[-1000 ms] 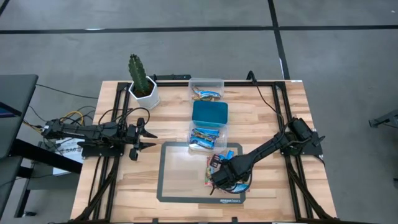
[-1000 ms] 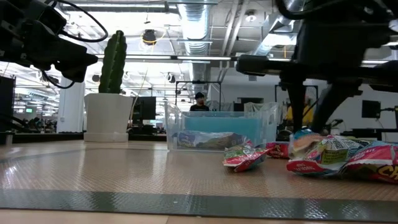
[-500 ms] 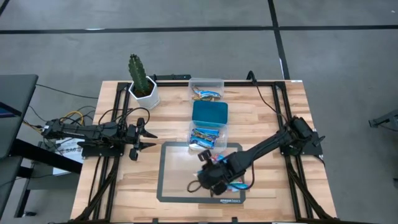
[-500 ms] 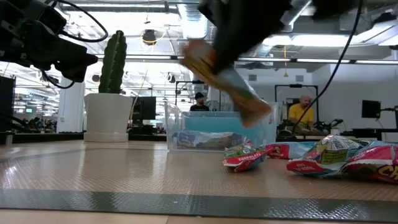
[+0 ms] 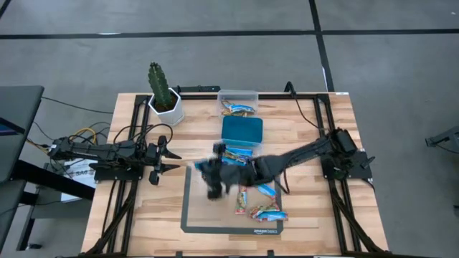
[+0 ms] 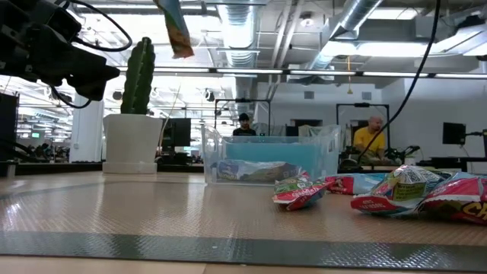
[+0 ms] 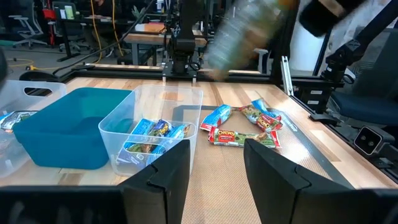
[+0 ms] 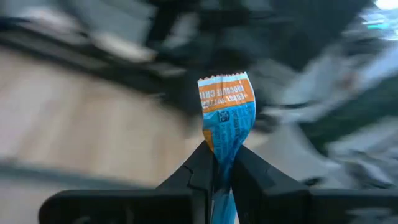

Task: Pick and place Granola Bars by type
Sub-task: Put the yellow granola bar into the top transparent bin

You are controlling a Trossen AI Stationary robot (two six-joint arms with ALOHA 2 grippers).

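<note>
My right gripper (image 5: 215, 173) hangs above the left part of the mat (image 5: 197, 215), shut on a blue-and-orange granola bar (image 8: 226, 111). The low view shows that bar (image 6: 176, 30) high above the table. Several other bars, blue, red and green (image 5: 257, 203), lie flat on the right part of the mat (image 7: 244, 123). More blue bars lie in two clear tubs (image 5: 238, 106) (image 7: 152, 134). My left gripper (image 5: 163, 155) waits open at the table's left side, pointing level toward the tubs. My right gripper pinches the bar between its two fingers (image 8: 200, 167) at the bar's blue end (image 8: 222, 148). The rest sticks out past the fingertips, the crimped orange end (image 8: 225, 87) free. The bar is lifted clear of the table.
A cactus in a white pot (image 5: 164, 97) stands at the far left. A teal tub (image 5: 242, 130) sits between the two clear tubs in a row at the middle. Black rails (image 5: 323, 129) run along the table's sides. People (image 6: 371, 137) are in the room behind.
My right gripper has risen from the pile of bars at the mat's right and swung toward the table's left and a little toward the far edge, rolling as it went. It has stayed shut. The blue-and-orange bar has gone up with it, lifted clear of the mat.
</note>
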